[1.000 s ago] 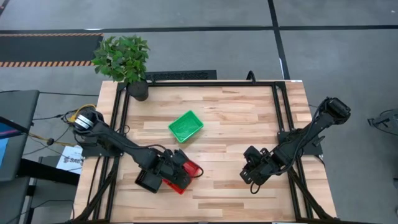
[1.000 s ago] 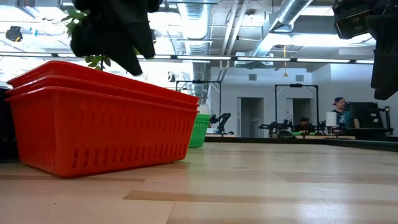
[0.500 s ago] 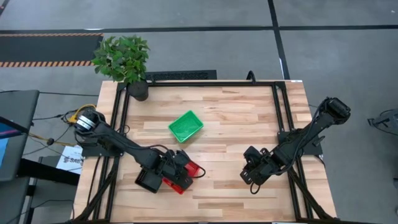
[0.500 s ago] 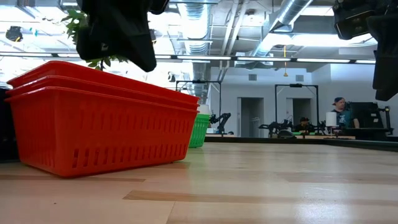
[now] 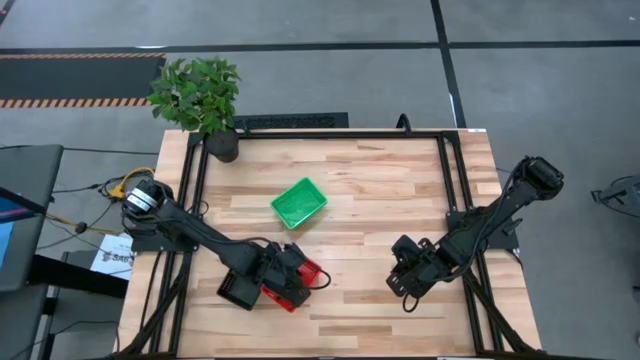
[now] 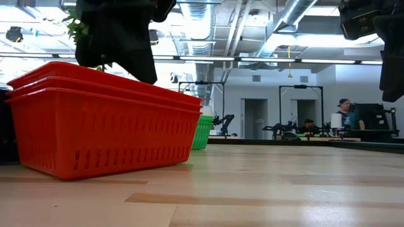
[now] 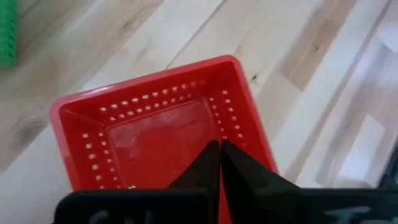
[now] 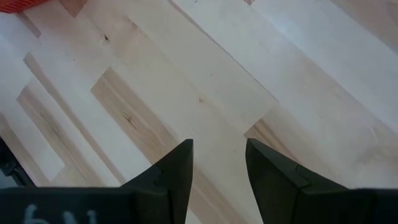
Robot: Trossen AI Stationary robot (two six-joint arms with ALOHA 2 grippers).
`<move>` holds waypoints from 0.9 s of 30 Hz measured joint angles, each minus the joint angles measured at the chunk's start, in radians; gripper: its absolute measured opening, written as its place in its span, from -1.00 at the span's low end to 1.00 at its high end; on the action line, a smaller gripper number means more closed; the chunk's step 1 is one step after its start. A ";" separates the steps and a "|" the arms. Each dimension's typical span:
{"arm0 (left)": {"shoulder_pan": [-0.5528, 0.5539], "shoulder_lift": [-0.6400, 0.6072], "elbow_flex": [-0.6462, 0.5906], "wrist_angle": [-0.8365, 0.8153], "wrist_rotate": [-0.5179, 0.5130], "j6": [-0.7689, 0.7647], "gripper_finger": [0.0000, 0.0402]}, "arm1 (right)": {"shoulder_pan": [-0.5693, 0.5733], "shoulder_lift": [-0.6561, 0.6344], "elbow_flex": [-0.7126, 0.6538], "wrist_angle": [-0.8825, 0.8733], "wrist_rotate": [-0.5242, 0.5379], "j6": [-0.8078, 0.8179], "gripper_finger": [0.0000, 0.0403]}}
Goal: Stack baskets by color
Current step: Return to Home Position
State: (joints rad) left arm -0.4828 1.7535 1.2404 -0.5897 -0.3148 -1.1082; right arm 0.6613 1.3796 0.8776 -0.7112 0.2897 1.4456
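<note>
The black baskets [image 5: 236, 291] sit on the worktop's [image 5: 380, 180] left side, just beside the nested red baskets [image 6: 101, 126]. The left hand [image 7: 219, 152] hovers above the red ones, fingers pinched together, holding nothing. The green baskets [image 5: 298, 202] lie near the middle. The right hand [image 8: 217, 149] hangs over bare wood, fingers apart, empty.

A potted plant [image 5: 198, 95] stands at the upper left corner of the pale wooden table [image 5: 380, 185] in the high view. A dark mat with striped edges [image 5: 70, 90] lies on the grey floor [image 5: 540, 90] at the frame's upper left. In the low view, ceiling ducts [image 6: 201, 25] fill the top centre, and a person [image 6: 344, 112] shows at the right.
</note>
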 joint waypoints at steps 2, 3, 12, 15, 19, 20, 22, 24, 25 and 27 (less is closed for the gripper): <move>0.000 0.000 -0.002 -0.001 -0.007 0.000 -1.00 | 0.000 0.000 0.000 0.000 0.000 -0.002 -0.16; 0.000 0.000 -0.001 0.003 -0.006 0.000 -1.00 | 0.000 0.000 0.000 0.000 -0.001 -0.004 -0.16; 0.002 0.009 -0.001 0.017 -0.054 -0.022 -1.00 | -0.001 0.000 0.000 0.000 -0.001 -0.007 -0.16; 0.006 0.019 -0.003 0.030 -0.060 -0.031 -1.00 | -0.001 0.000 0.000 -0.001 -0.001 -0.006 -0.16; 0.018 0.017 -0.002 0.042 -0.077 -0.031 -1.00 | -0.001 0.000 0.000 0.000 0.000 -0.006 -0.16; 0.021 0.017 -0.002 0.043 -0.086 -0.030 -1.00 | -0.001 0.000 0.000 0.000 0.000 -0.006 -0.16; 0.028 0.017 -0.002 0.055 -0.093 -0.031 -1.00 | -0.001 0.000 0.000 0.000 0.000 -0.006 -0.16; 0.036 0.017 -0.002 0.068 -0.093 -0.030 -1.00 | -0.001 0.000 0.000 0.000 0.000 -0.006 -0.16; 0.039 0.017 -0.002 0.082 -0.098 -0.028 -1.00 | -0.001 0.000 0.000 0.000 0.000 -0.006 -0.16; 0.045 0.017 -0.002 0.101 -0.120 -0.021 -1.00 | -0.001 0.000 0.000 0.000 0.000 -0.006 -0.16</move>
State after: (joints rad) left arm -0.4381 1.7706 1.2388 -0.4884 -0.4344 -1.1288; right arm 0.6601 1.3800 0.8776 -0.7113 0.2901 1.4399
